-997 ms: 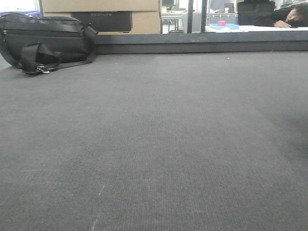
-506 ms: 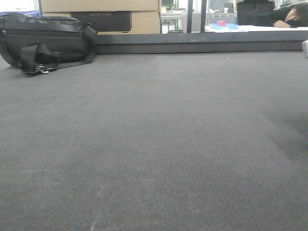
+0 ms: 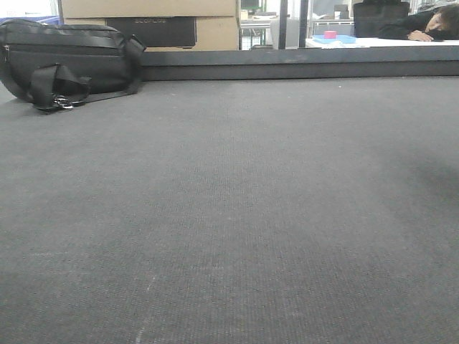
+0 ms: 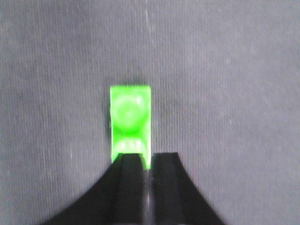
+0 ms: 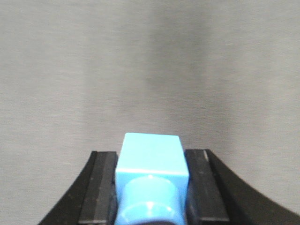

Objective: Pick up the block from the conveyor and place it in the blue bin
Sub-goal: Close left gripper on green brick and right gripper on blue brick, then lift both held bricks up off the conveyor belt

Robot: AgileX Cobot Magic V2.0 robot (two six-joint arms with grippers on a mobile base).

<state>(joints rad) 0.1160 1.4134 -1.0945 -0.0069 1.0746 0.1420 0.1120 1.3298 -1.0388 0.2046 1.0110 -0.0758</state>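
Conveyor (image 3: 237,215): dark grey woven belt filling the front view from the lower edge to a dark rail across the upper part.

Left hand (image 4: 147,158): points down at the belt, its black fingers drawn nearly together with only a thin slit between them and nothing gripped.

Green block (image 4: 130,117): lies on the belt at frame centre, just beyond the fingertips; the left fingertip overlaps its near end.

Right hand (image 5: 151,158): held above the belt, fingers clamped on either side of a blue block (image 5: 151,154) at the lower centre.

Black bag (image 3: 68,61): upper left, on the belt, zipped.

Cardboard boxes (image 3: 215,29): stacked behind the bag.

White worktop (image 3: 387,42): upper right, carrying a small pink object (image 3: 330,34); a person (image 3: 430,25) leans on it.
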